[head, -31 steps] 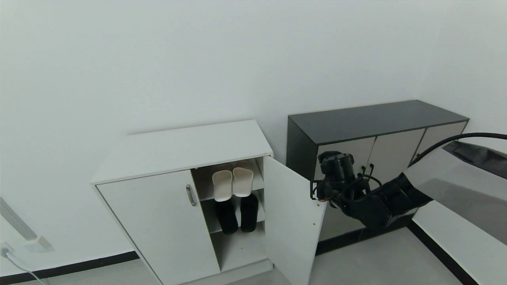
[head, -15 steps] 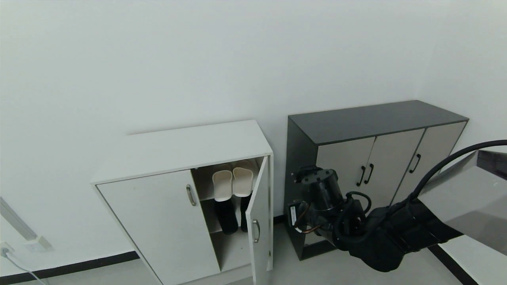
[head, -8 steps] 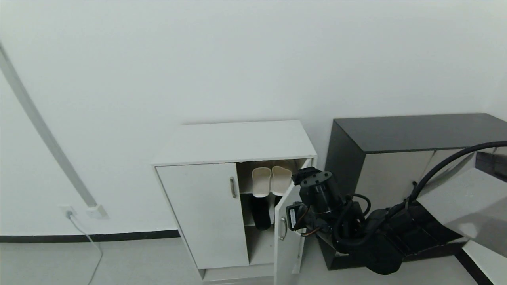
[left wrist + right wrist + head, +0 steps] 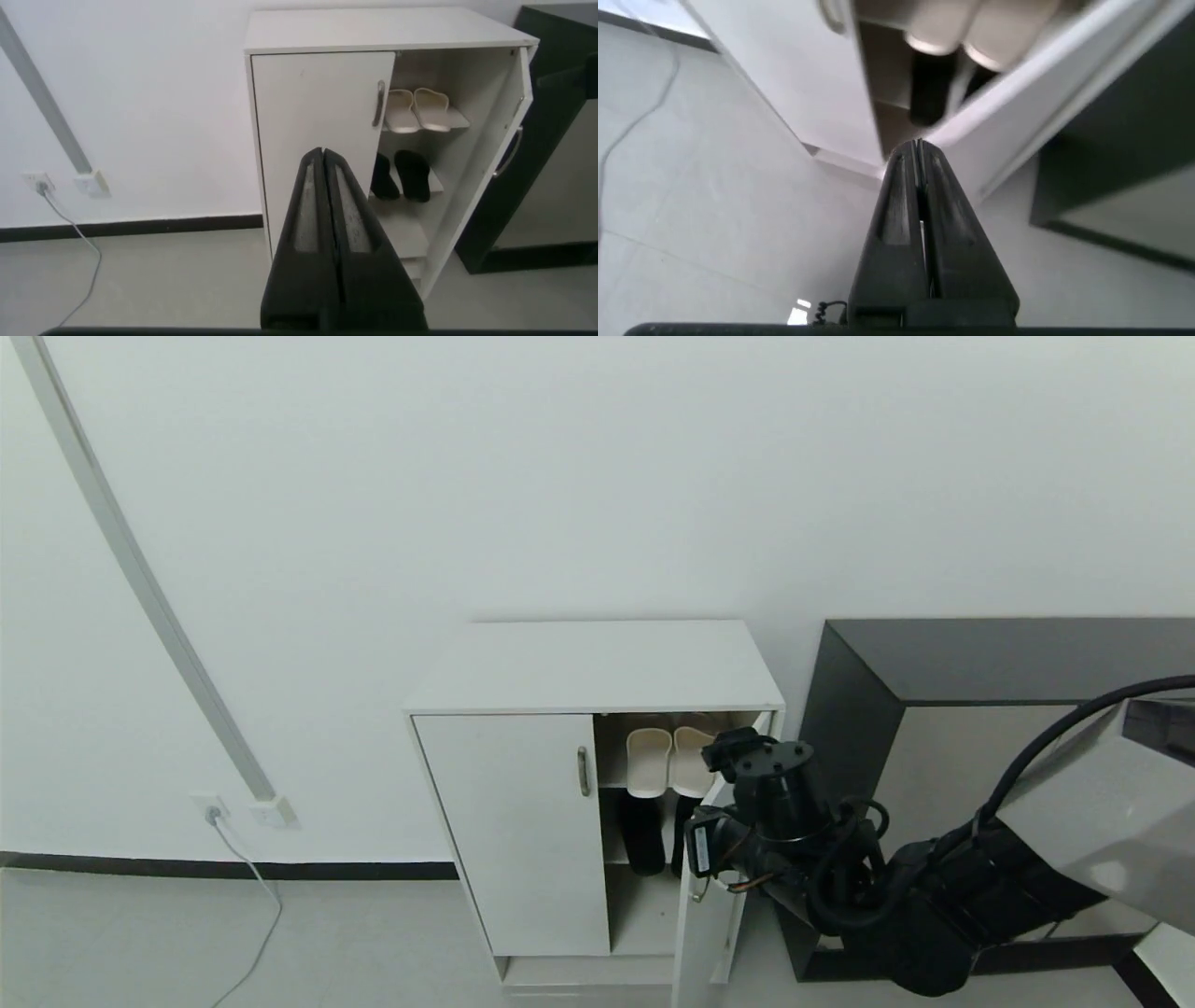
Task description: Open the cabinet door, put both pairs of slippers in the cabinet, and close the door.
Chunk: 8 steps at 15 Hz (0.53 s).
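Cabinet (image 4: 597,667) stands against the wall, white, with its left door (image 4: 523,821) shut and its right door (image 4: 702,943) part-way open, swung out toward the robot; in the left wrist view the right door (image 4: 478,201) shows its inner face and the handle (image 4: 509,154) on its free edge. White slippers (image 4: 670,761) lie side by side on the upper shelf of the right half; black slippers (image 4: 644,840) lie as a pair on the shelf just below; both pairs are inside the cabinet.

Right gripper (image 4: 920,147) has its fingers pressed together with nothing between them; its tips sit at the outer side of the right door (image 4: 1046,93), near the door's free edge; whether they touch it I cannot tell. Left gripper (image 4: 323,154) is also closed and empty, held well apart from the cabinet and pointed at its front.

A dark cabinet (image 4: 980,658) stands just beside the white one on the right; a socket (image 4: 210,803) with a cable (image 4: 261,896) is on the wall to the left.
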Available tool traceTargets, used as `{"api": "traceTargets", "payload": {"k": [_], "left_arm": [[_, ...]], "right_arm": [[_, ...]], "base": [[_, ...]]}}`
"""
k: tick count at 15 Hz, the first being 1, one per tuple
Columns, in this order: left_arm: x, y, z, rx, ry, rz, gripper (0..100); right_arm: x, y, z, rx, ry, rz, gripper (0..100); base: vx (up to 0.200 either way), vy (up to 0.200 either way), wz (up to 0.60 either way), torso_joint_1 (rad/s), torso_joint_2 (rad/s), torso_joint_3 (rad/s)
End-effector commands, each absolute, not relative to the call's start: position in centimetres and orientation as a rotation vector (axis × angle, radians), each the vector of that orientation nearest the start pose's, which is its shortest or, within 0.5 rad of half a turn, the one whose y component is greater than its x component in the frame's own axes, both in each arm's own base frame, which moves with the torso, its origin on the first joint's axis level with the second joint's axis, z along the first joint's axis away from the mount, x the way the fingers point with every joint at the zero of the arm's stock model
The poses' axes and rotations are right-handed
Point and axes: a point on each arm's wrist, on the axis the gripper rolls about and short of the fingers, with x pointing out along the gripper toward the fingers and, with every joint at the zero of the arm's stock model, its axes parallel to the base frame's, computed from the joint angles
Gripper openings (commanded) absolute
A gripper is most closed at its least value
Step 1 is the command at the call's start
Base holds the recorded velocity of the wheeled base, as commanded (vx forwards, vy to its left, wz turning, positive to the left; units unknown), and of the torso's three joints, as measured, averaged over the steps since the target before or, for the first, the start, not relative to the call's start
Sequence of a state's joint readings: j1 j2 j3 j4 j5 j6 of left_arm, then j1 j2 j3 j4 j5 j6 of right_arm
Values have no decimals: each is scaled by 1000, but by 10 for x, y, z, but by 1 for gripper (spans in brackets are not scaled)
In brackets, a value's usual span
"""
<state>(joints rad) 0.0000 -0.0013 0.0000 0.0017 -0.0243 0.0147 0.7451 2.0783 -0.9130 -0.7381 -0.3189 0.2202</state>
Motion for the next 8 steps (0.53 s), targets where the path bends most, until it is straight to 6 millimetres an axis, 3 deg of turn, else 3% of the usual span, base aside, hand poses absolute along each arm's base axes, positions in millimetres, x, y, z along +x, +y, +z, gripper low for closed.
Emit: {"api": "traceTargets", "payload": {"k": [1,3,8], "left_arm": [[-23,-1,75,15,1,-25,0],[-23,-1,75,15,1,-26,0],[-23,-1,75,17,1,-26,0]], "right_arm": [[278,235,90,3,420,385,0],[270,207,84,10,462,395,0],[256,190,64,0,502,392,0]], "base": [[0,0,0,0,0,0],[0,0,0,0,0,0],[200,0,0,0,1,2]]}}
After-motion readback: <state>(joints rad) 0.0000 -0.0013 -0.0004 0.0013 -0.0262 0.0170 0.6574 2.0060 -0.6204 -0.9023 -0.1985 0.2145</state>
